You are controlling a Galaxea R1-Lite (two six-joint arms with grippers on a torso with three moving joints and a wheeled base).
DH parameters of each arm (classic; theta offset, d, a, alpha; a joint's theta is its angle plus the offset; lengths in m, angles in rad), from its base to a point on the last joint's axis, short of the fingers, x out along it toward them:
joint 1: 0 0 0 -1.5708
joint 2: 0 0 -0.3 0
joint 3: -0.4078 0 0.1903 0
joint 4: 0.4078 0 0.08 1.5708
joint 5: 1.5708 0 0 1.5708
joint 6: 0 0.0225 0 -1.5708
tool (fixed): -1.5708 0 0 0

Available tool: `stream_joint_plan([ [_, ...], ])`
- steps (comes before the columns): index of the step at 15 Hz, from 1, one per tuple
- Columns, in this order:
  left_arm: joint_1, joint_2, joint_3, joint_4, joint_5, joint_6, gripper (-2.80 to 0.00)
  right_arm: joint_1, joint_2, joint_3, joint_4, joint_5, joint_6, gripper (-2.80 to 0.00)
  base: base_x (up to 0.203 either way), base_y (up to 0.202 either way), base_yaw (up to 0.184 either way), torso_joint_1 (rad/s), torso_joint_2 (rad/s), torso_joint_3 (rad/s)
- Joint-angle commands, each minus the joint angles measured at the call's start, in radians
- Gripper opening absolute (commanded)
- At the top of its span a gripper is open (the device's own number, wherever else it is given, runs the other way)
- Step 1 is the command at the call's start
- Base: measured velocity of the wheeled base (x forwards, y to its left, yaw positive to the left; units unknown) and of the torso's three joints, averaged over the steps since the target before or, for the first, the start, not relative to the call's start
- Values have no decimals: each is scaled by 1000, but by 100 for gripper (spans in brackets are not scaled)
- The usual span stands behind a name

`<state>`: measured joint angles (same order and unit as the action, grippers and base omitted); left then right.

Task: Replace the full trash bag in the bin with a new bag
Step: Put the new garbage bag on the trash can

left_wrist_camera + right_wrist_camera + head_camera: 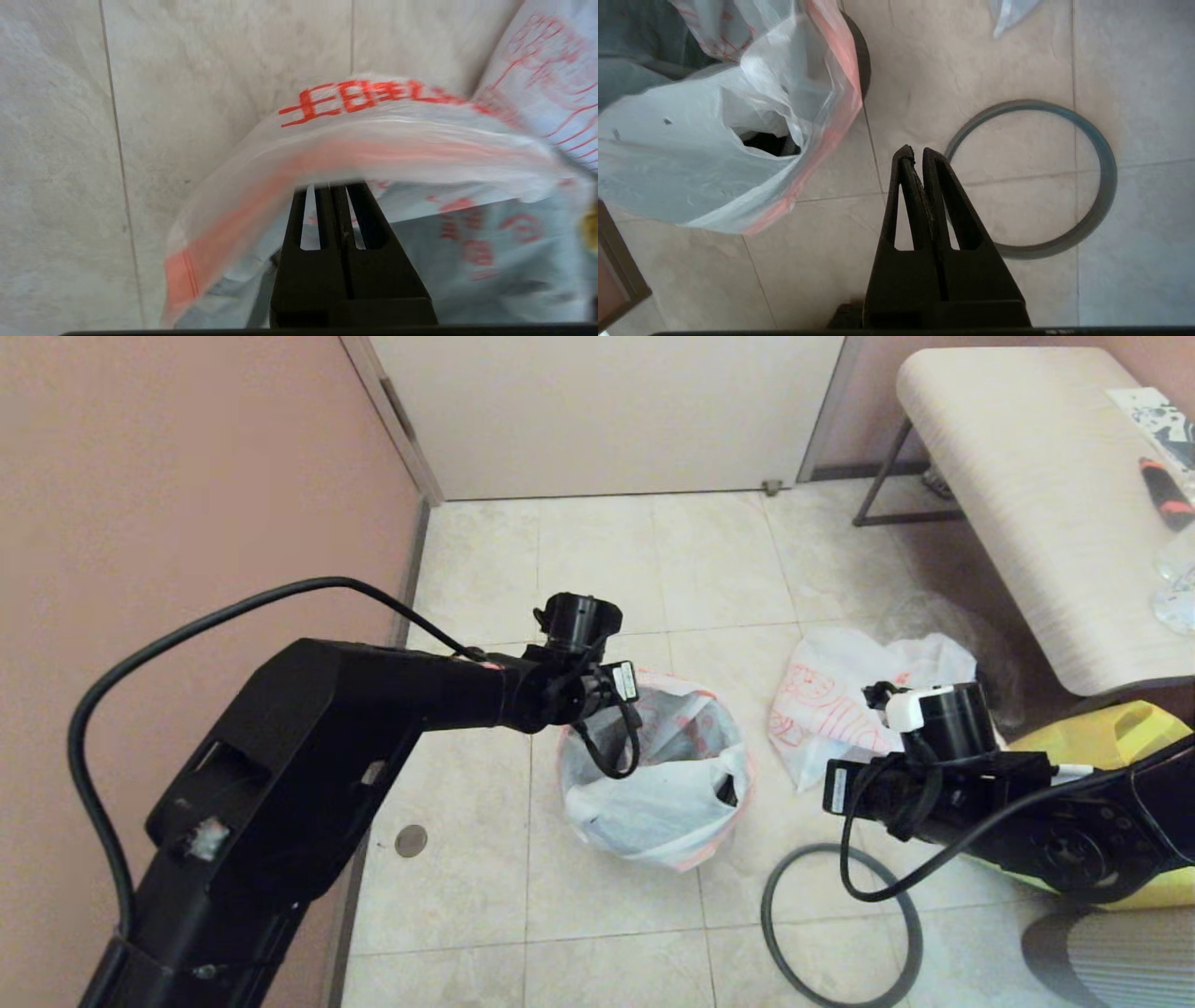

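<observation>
1. Head view: small round black plastic bin (pixel 711 859) stands mid-floor, lined with a white red-printed plastic bag (pixel 653 793)

2. Left gripper (pixel 332 186), jaws pinching the bag's far rim (seemingly), should stretch it outward gently

3. Right gripper (pixel 919 154), jaws pressed together and empty, hovers by the thin dark grey hoop (pixel 1104 186) on the floor

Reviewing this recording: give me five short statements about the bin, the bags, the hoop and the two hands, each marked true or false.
1. The grey hoop is fitted on the bin. False: it lies flat on the floor beside the bin.
2. The left hand is shut, its tips under the rim of the bag in the bin. True.
3. The right hand is shut on the hoop. False: it is shut but holds nothing, above the floor.
4. Another white bag with red print lies on the floor. True.
5. The door stands open. False: it is closed.
</observation>
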<state>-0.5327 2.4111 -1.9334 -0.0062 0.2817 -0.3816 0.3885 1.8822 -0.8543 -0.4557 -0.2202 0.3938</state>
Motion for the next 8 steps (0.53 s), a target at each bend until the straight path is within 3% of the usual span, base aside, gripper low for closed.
stream_joint_plan([
  [1, -3, -18, 2, -3, 1, -5, -280, 2, 32, 7, -14, -1, 2, -280, 0, 0, 0, 0, 0, 0],
  [4, 5, 26, 0, -10, -3, -2, -280, 6, 42, 10, -27, -2, 2, -280, 0, 0, 0, 0, 0, 0],
  [8, 31, 85, -4, -109, -4, -1, -280, 104, -45, 46, -68, -4, 24, -280, 0, 0, 0, 0, 0, 0],
])
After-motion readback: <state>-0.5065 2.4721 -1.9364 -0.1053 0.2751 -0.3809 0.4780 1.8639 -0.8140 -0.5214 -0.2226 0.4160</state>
